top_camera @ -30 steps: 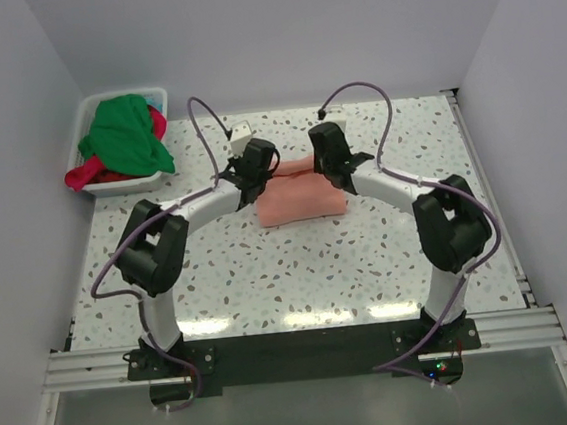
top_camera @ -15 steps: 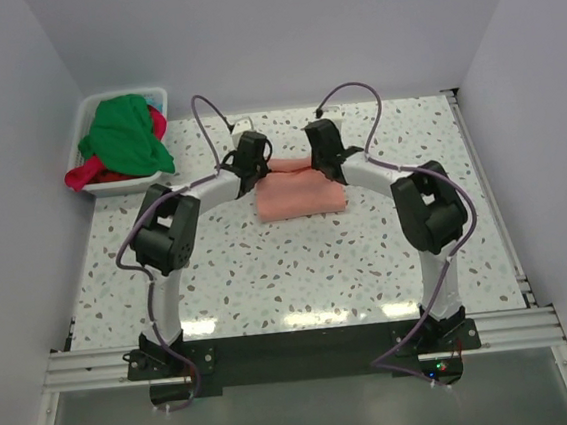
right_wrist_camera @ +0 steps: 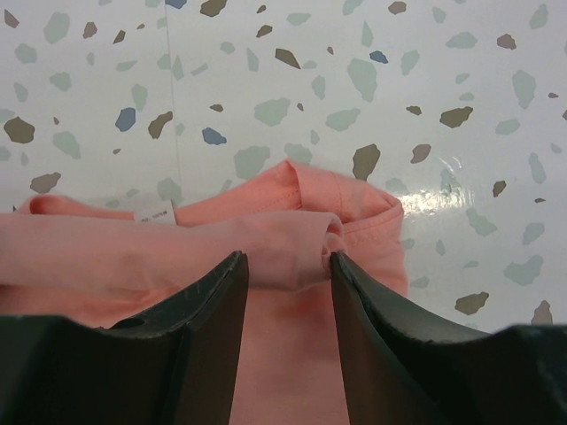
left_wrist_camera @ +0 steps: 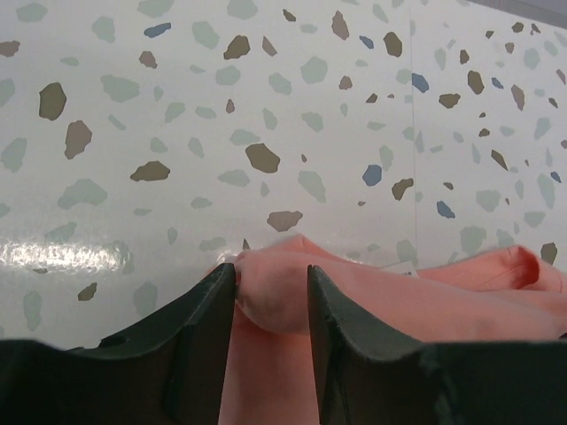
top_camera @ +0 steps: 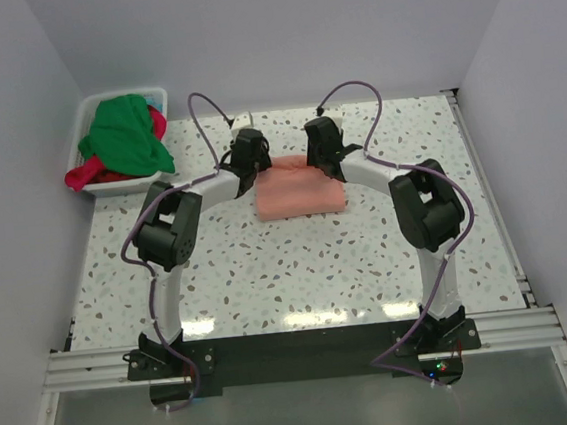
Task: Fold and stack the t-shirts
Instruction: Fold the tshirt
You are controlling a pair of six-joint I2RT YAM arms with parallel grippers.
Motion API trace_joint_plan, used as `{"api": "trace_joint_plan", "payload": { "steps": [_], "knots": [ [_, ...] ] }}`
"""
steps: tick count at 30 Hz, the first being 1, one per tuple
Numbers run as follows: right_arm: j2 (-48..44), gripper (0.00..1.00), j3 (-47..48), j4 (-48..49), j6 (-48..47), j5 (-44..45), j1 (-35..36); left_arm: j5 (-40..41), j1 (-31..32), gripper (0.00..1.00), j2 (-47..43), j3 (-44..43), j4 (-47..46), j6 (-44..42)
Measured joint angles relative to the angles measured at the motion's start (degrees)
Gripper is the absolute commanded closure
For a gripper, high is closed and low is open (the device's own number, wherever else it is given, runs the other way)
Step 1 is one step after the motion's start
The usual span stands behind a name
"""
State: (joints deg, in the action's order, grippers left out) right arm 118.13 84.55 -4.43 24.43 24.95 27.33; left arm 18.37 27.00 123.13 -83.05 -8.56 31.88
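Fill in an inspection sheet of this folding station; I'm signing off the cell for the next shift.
Surface: speckled terrazzo tabletop, glare patches near the arms' bases.
Job's things: folded salmon-pink cloth t-shirt at centre; bright green cloth t-shirt and red-magenta cloth t-shirt bundled in white plastic tub, far left corner.
Clutter: nothing seen.
Grippers: left gripper and right gripper, jaws parted, each astride a fold at the pink shirt's far edge.
Cables: purple cables arch above both wrists.
Surroundings: plain grey walls; aluminium rail at near edge.
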Motion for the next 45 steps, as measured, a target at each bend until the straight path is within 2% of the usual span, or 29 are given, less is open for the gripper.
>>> {"api": "trace_joint_plan", "payload": {
  "steps": [7,18,30,39,45],
  "knots": [
    [0.0,0.56,0.0,0.4,0.2,-0.1,0.0,0.9,0.0,0.54,-0.5,0.5,-4.1,0.0],
    [-1.4,0.56,0.1,0.6,-0.7,-0.2,0.0,-1.4,0.6,0.54,-7.0,3.3,-3.4,-0.2],
    [-10.0,0.55,-4.2,-1.4,-1.5,-2.1,0.9,-2.6,9.1,0.55,-10.0,5.3,4.3,-0.9],
    [-11.4,0.58,-14.2,-4.2,0.0,-7.7,1.6,-2.8,9.0,0.56,-11.3,12.3,8.2,2.0],
    [-12.7,0.6,-21.2,-3.6,1.9,-10.6,2.7,-3.0,9.2,0.56,-14.3,19.2,7.7,3.0]
  ]
}}
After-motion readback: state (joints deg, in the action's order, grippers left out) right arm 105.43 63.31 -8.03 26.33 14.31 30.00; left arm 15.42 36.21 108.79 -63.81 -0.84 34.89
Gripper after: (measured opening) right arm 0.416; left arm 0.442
